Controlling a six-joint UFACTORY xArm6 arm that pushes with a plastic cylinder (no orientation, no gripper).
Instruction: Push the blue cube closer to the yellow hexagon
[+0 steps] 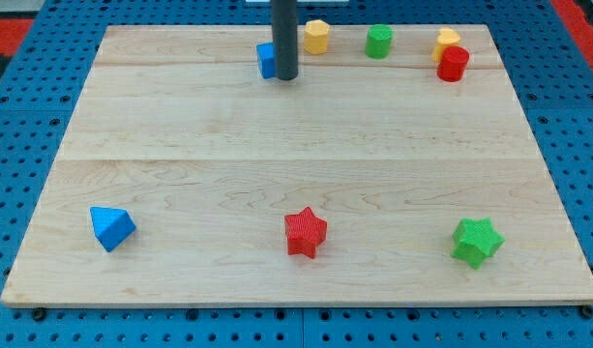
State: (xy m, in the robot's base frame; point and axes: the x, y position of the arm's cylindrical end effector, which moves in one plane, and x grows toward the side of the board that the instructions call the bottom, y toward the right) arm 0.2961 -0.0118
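Wooden board (296, 184) on blue pegboard (25, 97) | tip (285, 77) touching blue cube (266, 60) | no jaws fitted

Inspection finds no legible text, label, brand, number or sign anywhere in the camera view. The wooden board (296, 135) shows plain grain only, the coloured blocks carry no markings, and the blue perforated surface (25, 116) around the board is unmarked.
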